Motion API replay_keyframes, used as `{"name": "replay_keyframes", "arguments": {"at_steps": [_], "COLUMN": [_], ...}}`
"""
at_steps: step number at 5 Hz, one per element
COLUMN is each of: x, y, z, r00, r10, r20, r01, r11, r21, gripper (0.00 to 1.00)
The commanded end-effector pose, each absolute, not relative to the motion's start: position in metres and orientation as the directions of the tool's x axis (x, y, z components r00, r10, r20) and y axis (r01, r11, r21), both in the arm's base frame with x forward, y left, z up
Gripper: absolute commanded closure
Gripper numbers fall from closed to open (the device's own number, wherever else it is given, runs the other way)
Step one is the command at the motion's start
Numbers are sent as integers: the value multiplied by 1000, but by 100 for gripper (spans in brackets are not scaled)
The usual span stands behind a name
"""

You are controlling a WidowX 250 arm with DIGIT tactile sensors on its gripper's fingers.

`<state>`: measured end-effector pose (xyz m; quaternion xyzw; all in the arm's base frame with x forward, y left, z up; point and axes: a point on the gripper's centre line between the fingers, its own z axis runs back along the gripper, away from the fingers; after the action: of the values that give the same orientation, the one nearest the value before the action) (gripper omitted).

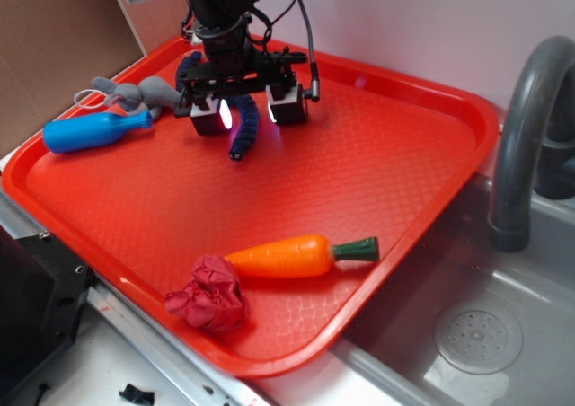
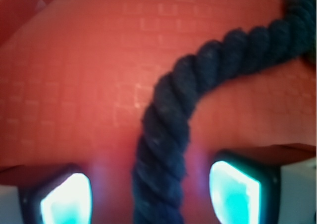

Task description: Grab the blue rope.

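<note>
Starting at the left of the red tray (image 1: 422, 199), we are seeing a bright blue bottle (image 1: 92, 132) lying on its side, with a grey plush toy (image 1: 135, 92) just behind it. Beside them, our gripper (image 1: 247, 114) is hanging over the tray's back part with its jaws spread wide. The blue rope (image 1: 245, 129) is running between the glowing pads (image 2: 233, 192) without being squeezed; from the wrist we are watching it curve away to the upper right across the tray floor. Nearer the front, a crumpled red cloth (image 1: 211, 295) is touching an orange toy carrot (image 1: 296, 255). A grey faucet (image 1: 526, 127) is rising over the sink (image 1: 485, 334) at the right.
</note>
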<state>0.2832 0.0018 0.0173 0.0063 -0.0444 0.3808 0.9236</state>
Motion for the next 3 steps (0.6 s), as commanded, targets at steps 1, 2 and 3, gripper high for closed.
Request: {"name": "replay_keyframes", "arguments": {"at_steps": [1, 2, 3], "x": [284, 281, 276], "y": [2, 2, 0], "z": [15, 11, 13], "r00": [697, 699, 697], "r10": [712, 710, 713], "r20": [88, 84, 73], "r01": [-712, -711, -715], "r11": [701, 703, 699], "r21": [-37, -28, -11], "gripper": [100, 100, 100]}}
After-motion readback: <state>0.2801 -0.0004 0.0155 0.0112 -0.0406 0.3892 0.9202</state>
